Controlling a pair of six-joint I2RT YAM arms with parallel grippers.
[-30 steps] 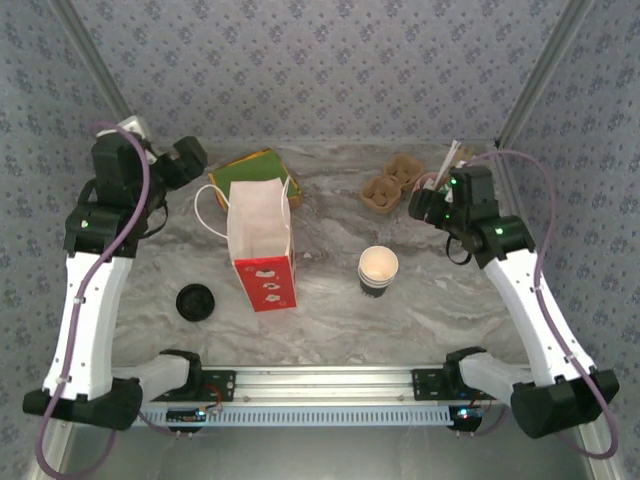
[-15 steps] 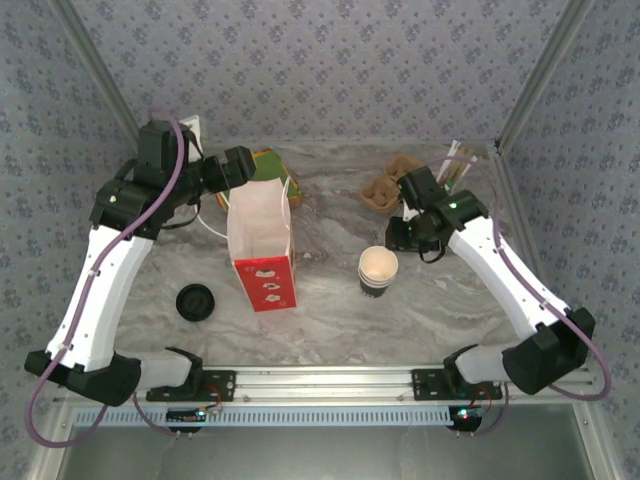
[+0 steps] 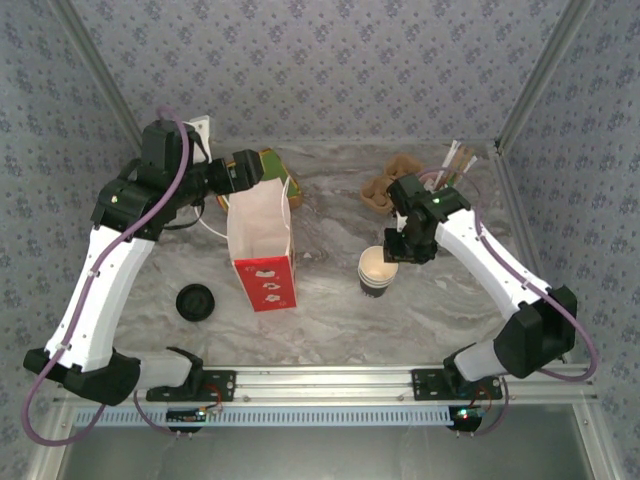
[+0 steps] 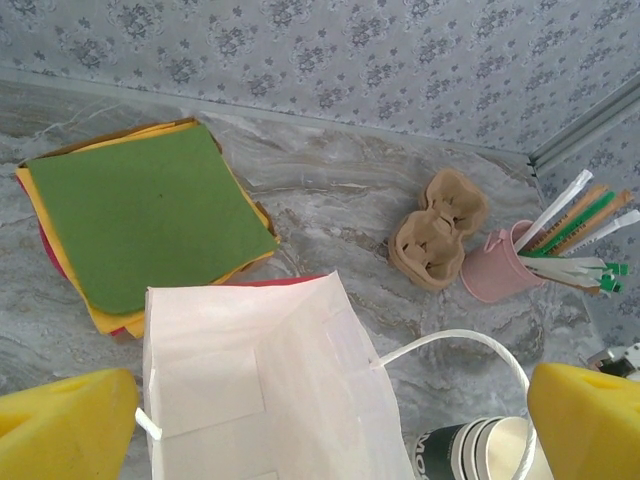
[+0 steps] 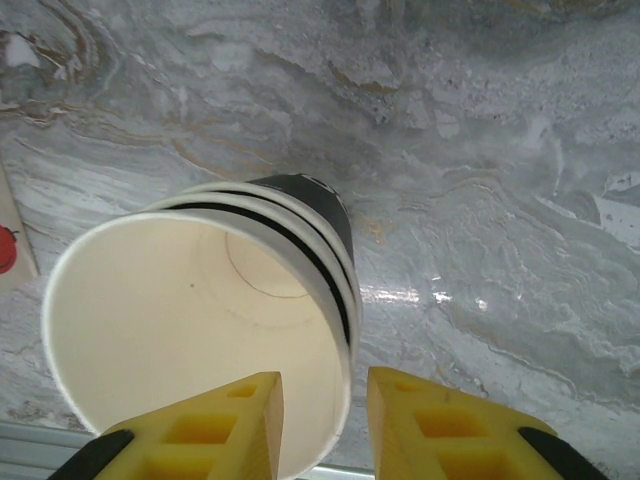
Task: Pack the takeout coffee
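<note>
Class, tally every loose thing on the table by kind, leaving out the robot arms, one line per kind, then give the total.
Paper bag: 1
Coffee cups: 3
Black lid: 1
Cardboard cup carrier: 1
Pink cup of straws: 1
Stack of coloured sheets: 1
Total: 8

The takeout coffee (image 3: 377, 268) stands right of the bag (image 3: 262, 240), paper sheets (image 4: 140, 210) behind the bag.
</note>
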